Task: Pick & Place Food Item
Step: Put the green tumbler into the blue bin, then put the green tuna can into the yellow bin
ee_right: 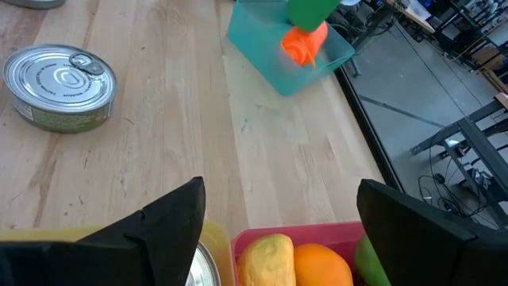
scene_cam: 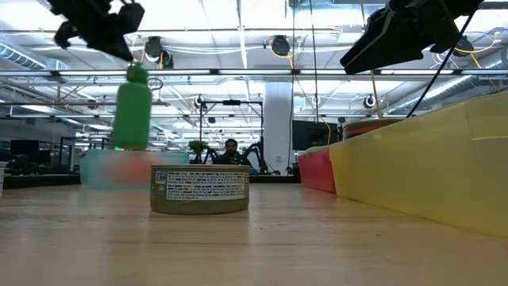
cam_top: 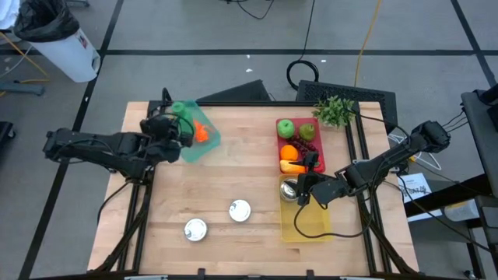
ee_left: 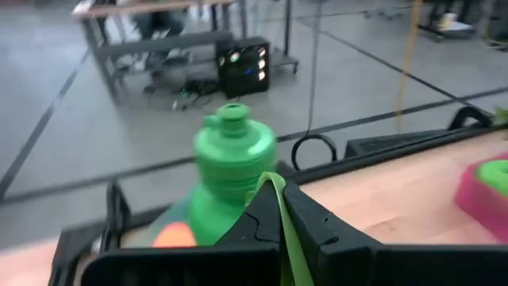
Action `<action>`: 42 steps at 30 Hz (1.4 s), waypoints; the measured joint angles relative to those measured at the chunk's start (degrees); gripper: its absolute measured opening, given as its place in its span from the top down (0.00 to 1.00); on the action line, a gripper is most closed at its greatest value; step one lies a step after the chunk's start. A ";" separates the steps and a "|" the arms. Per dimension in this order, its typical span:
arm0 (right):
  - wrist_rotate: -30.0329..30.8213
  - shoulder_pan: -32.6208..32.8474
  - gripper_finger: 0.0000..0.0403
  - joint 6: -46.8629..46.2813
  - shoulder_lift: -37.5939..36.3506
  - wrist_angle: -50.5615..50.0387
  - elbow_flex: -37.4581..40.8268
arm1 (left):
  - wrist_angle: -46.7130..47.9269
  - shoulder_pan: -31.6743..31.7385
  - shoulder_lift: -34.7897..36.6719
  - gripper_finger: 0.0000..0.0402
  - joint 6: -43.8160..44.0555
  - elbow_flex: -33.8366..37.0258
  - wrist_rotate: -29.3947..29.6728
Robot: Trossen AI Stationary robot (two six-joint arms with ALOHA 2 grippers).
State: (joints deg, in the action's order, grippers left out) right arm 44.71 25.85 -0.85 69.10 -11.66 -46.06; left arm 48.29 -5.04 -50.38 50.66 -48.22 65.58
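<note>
A green bottle (ee_left: 230, 159) hangs upright from my left gripper (cam_top: 177, 127), over the far left part of a teal bin (cam_top: 201, 145) that holds an orange item (cam_top: 202, 133). The low view shows the bottle (scene_cam: 132, 107) below the gripper, its base about level with the bin's rim. My left gripper is shut on the bottle's green strap. My right gripper (ee_right: 278, 230) stands open above the near end of the red tray (cam_top: 317, 159), next to a can (cam_top: 289, 189) in the yellow bin (cam_top: 311, 225), with nothing between its fingers. My left gripper pinches the bottle's green strap (ee_left: 279, 218) between its two shut fingers. The strap runs out from between the fingertips toward the bottle's neck. The fingers come nearly level, from the table's left side. The bottle hangs upright, cap up; whether its base touches the bin I cannot tell.
The red tray holds two green fruits (cam_top: 286, 127), an orange (cam_top: 289, 152), a yellow fruit (ee_right: 266, 258) and dark grapes. Two cans (cam_top: 240, 210) (cam_top: 195, 229) stand on the bare wood near the front. A leafy plant (cam_top: 334, 110) sits at the far right corner.
</note>
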 joint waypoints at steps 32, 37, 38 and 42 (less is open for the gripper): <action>0.00 0.00 0.23 -0.19 0.00 0.15 0.00 | 3.50 4.77 -6.75 0.55 26.47 11.05 -14.66; 0.00 0.00 0.23 -0.63 0.00 0.20 0.00 | 3.54 5.14 -6.72 0.38 20.61 10.81 -16.08; 0.00 0.00 0.23 -0.74 0.00 0.24 0.00 | 3.57 5.14 -6.72 0.35 19.18 10.32 -16.71; 0.00 0.00 0.23 -1.04 0.00 0.25 0.00 | 2.68 5.14 -6.54 0.29 14.63 7.50 -20.70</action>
State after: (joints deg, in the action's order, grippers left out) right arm 44.71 25.85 -1.89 69.10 -11.42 -46.06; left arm 50.96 0.10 -56.91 65.29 -40.71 44.88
